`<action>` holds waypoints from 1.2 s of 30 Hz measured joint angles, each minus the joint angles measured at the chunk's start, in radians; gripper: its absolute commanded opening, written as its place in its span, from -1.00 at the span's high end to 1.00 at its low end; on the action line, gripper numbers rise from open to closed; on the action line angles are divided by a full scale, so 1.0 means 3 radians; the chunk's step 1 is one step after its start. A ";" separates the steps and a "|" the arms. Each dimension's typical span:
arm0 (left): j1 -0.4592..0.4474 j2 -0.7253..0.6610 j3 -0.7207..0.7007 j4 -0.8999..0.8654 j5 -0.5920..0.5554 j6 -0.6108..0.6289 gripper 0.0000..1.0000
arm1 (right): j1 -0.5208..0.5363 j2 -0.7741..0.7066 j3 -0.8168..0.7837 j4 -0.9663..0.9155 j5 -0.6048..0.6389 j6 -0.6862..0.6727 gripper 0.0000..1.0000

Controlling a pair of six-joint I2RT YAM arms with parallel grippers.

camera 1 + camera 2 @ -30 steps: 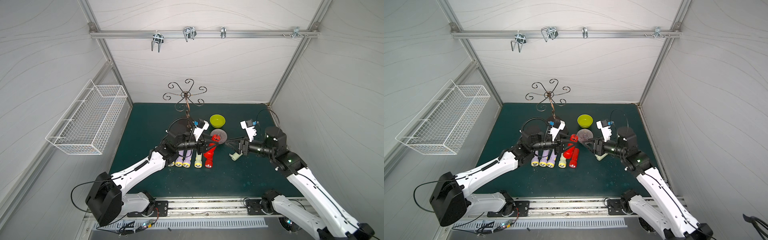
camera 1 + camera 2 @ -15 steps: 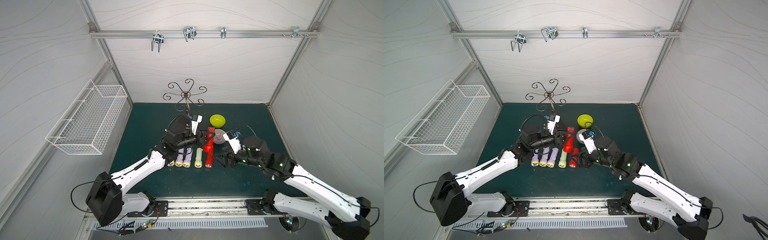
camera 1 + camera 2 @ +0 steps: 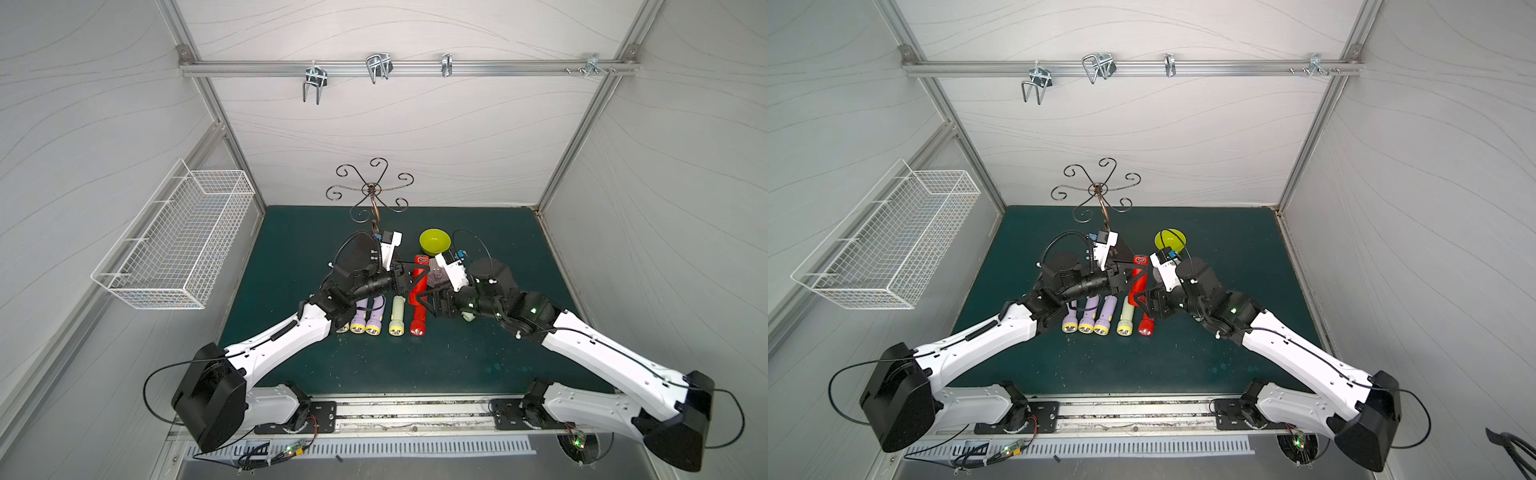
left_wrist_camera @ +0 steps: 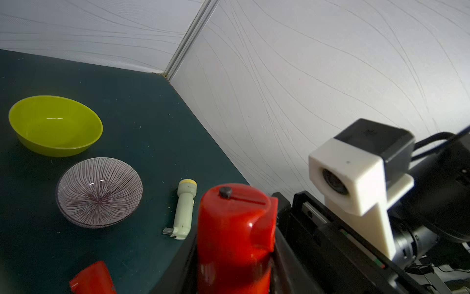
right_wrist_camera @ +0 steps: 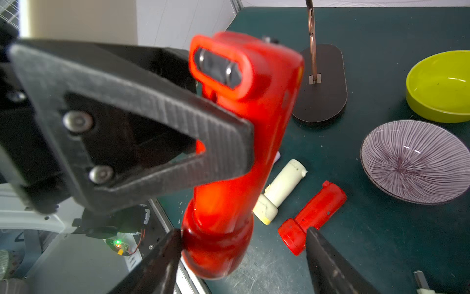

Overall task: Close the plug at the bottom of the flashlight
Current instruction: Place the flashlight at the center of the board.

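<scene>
My left gripper (image 3: 409, 279) (image 4: 234, 275) is shut on a red flashlight (image 3: 419, 286) (image 3: 1138, 282) (image 5: 236, 157) and holds it above the mat, lens end toward the front. Its plug (image 5: 216, 67), a red-rimmed piece with two metal prongs, juts sideways from the far end. My right gripper (image 3: 426, 307) (image 3: 1148, 305) (image 5: 244, 259) is open around the flashlight's head. One finger (image 5: 162, 259) touches the head and the other stands well apart from it.
On the green mat lie a second red flashlight (image 3: 417, 324) (image 5: 312, 216), a cream one (image 3: 397, 318) and purple ones (image 3: 368, 318). Another cream flashlight (image 4: 184, 211) lies by a striped bowl (image 4: 99, 191). A lime bowl (image 3: 434, 242) and a scroll stand (image 3: 372, 191) are behind.
My right arm has swung left, away from the cream flashlight, and brought its open jaws around the red flashlight's head. The left gripper has kept its hold and turned the flashlight a little.
</scene>
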 measured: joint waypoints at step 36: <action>0.0020 0.0045 -0.0025 0.0150 -0.0042 -0.0013 -0.38 | -0.0122 0.0281 -0.0013 0.0153 -0.0621 0.0449 1.00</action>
